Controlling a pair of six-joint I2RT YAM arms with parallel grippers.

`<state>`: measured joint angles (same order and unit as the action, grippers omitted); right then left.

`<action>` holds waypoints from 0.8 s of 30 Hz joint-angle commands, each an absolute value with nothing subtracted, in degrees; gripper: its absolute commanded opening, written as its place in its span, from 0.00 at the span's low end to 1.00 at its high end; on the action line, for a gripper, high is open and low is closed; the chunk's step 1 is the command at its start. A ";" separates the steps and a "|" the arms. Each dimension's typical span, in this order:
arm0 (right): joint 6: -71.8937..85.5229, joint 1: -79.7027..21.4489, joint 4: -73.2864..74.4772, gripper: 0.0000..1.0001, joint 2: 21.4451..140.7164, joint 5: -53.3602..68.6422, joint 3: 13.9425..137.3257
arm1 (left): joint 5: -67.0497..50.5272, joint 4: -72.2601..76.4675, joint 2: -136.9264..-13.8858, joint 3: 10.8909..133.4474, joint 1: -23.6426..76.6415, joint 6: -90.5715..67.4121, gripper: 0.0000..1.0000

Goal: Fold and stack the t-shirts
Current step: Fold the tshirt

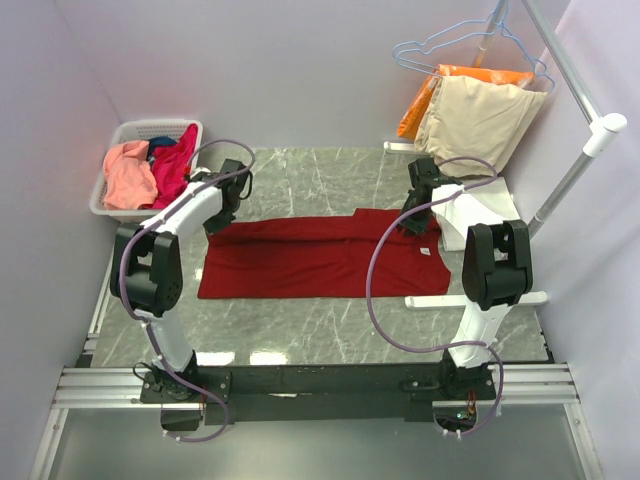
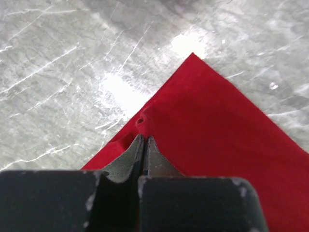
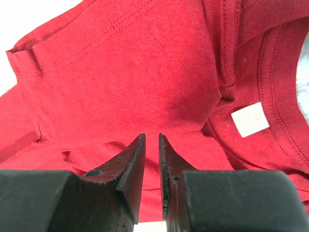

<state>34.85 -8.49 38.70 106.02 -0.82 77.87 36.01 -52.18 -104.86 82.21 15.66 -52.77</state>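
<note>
Left pincer [image 2: 145,138] is clamping the red t-shirt [image 2: 217,145] by its edge, near the upper-left corner; right pincer [image 3: 152,137] is hovering over it, jaws slightly apart.

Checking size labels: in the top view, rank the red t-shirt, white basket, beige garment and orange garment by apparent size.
1. red t-shirt
2. beige garment and white basket, too alike to rank
3. orange garment, mostly hidden

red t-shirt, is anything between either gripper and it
Nothing visible. The left gripper is shut on an edge of the red t-shirt near a corner; the right gripper has its tips at the cloth beside the collar.
</note>
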 commanded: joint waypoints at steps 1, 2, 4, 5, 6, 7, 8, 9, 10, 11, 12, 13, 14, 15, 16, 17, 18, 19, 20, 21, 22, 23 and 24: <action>34.80 -8.96 38.76 0.24 105.73 -1.41 79.28 | 38.23 -55.11 -102.40 79.46 15.47 -53.17 0.01; 34.72 -8.96 38.85 0.24 105.56 -1.41 79.36 | 38.23 -55.28 -101.87 77.19 15.47 -53.61 0.01; 34.89 -8.96 38.93 0.24 105.30 -1.32 79.28 | 37.88 -55.72 -100.11 74.72 15.47 -54.40 0.01; 34.89 -8.96 38.94 0.24 105.03 -1.49 79.10 | 37.71 -55.72 -99.32 72.01 15.47 -54.75 0.01; 34.98 -8.96 38.85 0.24 104.86 -1.58 78.93 | 37.10 -55.46 -97.92 70.50 15.56 -54.93 0.01; 35.07 -8.96 38.93 0.24 104.33 -1.76 78.75 | 36.65 -54.50 -97.13 68.92 15.56 -55.02 0.01; 35.16 -8.96 39.02 0.24 104.15 -2.45 78.75 | 36.30 -54.06 -96.60 66.30 15.56 -55.02 0.01; 35.24 -8.96 39.02 0.24 104.06 -2.72 78.58 | 35.60 -53.53 -95.90 65.05 15.64 -54.93 0.09; 35.42 -8.96 39.20 0.25 103.71 -3.07 78.66 | 35.42 -52.66 -95.63 63.91 15.64 -55.11 0.15; 35.51 -8.88 39.29 0.25 103.71 -3.51 78.75 | 35.16 -52.47 -95.80 62.33 15.64 -55.28 0.21; 35.59 -8.96 39.46 0.25 103.62 -4.21 79.19 | 35.07 -52.21 -96.06 61.79 15.64 -55.54 0.33; 35.68 -8.96 39.72 0.27 103.97 -4.57 79.54 | 34.81 -51.60 -96.24 61.35 15.73 -55.46 0.38; 35.60 -8.96 39.73 0.27 104.15 -4.74 79.89 | 34.80 -50.63 -96.41 61.00 15.73 -55.28 0.42; 35.51 -8.96 39.73 0.28 104.50 -5.18 80.94 | 34.98 -50.45 -97.03 61.34 15.73 -55.11 0.49; 35.59 -8.96 40.16 0.28 105.29 -5.71 81.73 | 35.15 -50.28 -97.38 61.78 15.73 -55.02 0.52; 35.33 -8.96 40.25 0.29 105.90 -6.06 83.30 | 35.33 -50.45 -97.73 63.27 15.73 -54.67 0.54; 35.25 -8.88 40.34 0.29 106.34 -6.59 84.28 | 35.68 -50.88 -98.52 64.33 15.73 -54.67 0.57; 35.24 -8.88 40.69 0.30 107.74 -8.07 85.51 | 36.03 -51.50 -98.79 65.55 15.73 -54.67 0.58; 34.81 -8.79 40.78 0.31 108.54 -8.43 86.82 | 36.04 -51.76 -98.88 67.57 15.73 -54.49 0.59; 34.46 -8.79 40.78 0.34 109.50 -8.87 89.71 | 36.04 -51.77 -98.79 68.54 15.73 -54.14 0.63; 34.19 -8.88 40.87 0.34 111.77 -9.92 91.39 | 35.95 -51.85 -98.53 69.34 15.73 -53.97 0.64; 33.67 -8.70 41.30 0.35 113.28 -10.19 93.15 | 35.43 -51.77 -98.35 70.91 15.73 -53.70 0.64; 33.58 -8.70 42.35 0.35 114.94 -10.72 97.43 | 35.16 -51.77 -98.00 71.62 15.73 -53.18 0.66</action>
<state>34.79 -8.49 41.12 109.34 -6.46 88.09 34.94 -52.58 -99.11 66.35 15.66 -54.37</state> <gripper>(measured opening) 0.342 0.639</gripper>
